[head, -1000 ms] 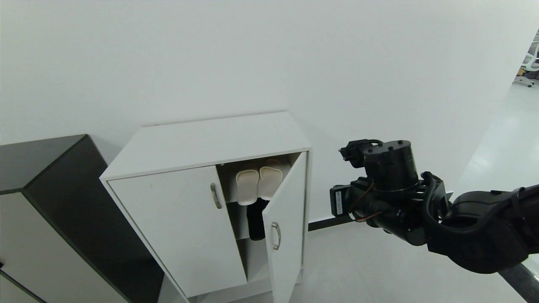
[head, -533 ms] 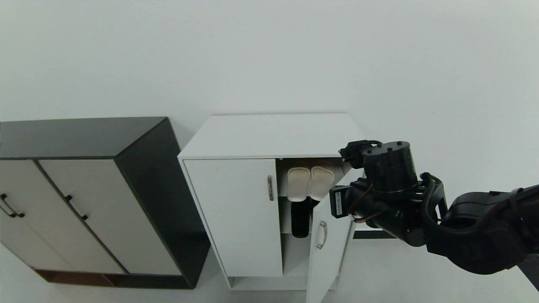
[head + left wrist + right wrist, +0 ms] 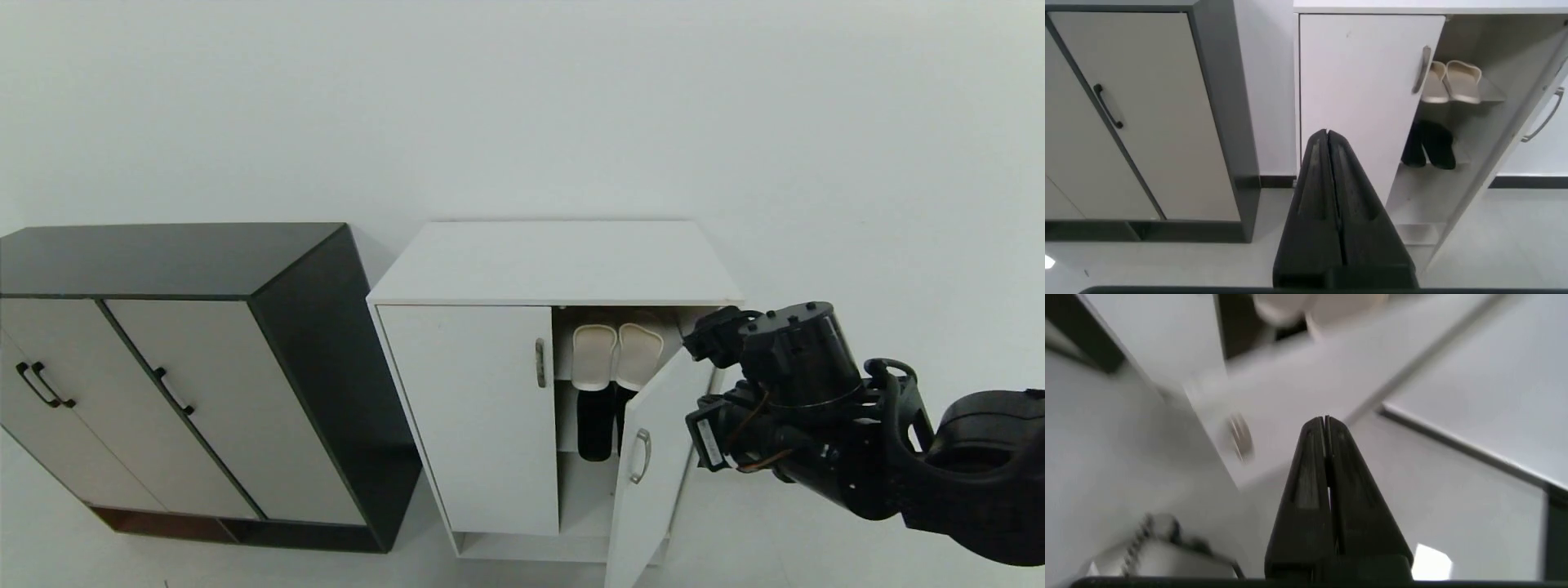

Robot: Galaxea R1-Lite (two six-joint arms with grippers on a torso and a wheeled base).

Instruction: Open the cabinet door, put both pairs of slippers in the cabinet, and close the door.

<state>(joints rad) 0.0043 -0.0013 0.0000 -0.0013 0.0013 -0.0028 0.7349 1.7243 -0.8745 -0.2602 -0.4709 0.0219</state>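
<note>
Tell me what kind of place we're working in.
Likely a home-style entryway or a mock-up of one: a white cabinet with pale slippers and black slippers on its shelves, a dark cabinet beside it, both against a bare wall.

The head camera looks down from well back at the cabinet (image 3: 555, 261), mid-frame. The left wrist camera shares its front from lower down, and the right wrist camera sits close to its door (image 3: 665, 408).

Plain white wall (image 3: 522, 106) ahead of me, pale floor (image 3: 49, 555) below, black-sided cabinet (image 3: 204, 408) on my left, three light doors, black handles (image 3: 173, 392)
</note>
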